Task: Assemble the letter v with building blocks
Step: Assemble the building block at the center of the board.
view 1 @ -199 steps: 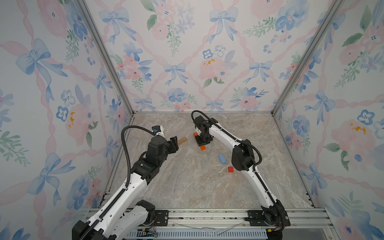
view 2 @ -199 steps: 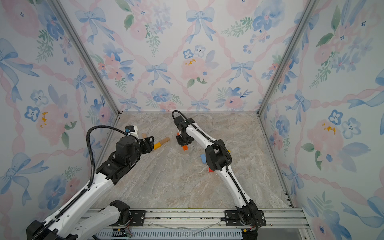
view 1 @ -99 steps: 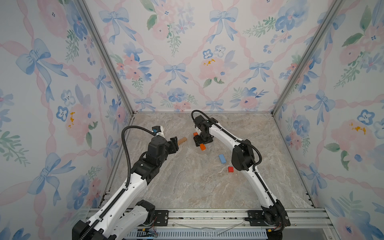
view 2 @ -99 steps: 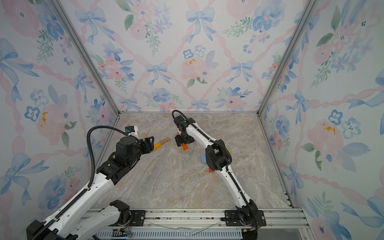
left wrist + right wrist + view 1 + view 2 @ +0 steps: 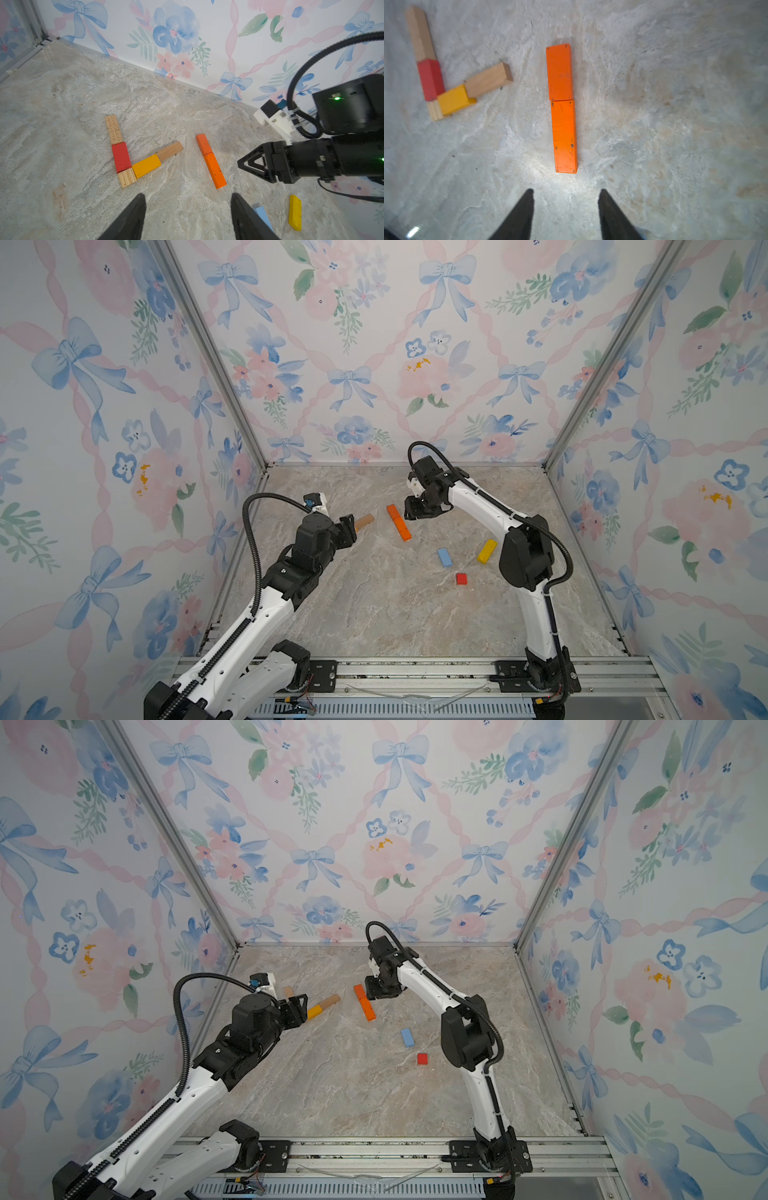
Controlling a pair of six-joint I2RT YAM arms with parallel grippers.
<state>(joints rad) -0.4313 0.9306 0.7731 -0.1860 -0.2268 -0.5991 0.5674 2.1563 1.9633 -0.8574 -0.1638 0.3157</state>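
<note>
L tool [image 5: 187, 195] spread, empty, over the worktop [image 5: 374, 614] near a V shape [image 5: 121, 156] of touching wood, red & yellow blocks by the left wall. R tool [image 5: 566, 190] released too, nothing in it, just beside two orange bars [image 5: 560, 72] lying end to end. Blue block [image 5: 444, 557], yellow bar [image 5: 487, 551] and red square [image 5: 461, 578] lie apart, right side.

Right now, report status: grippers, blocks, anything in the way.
Left gripper open, empty. Right gripper open, empty, facing two orange blocks laid end to end. Five-block corner lies apart from them. Nothing between right gripper and orange blocks.
</note>
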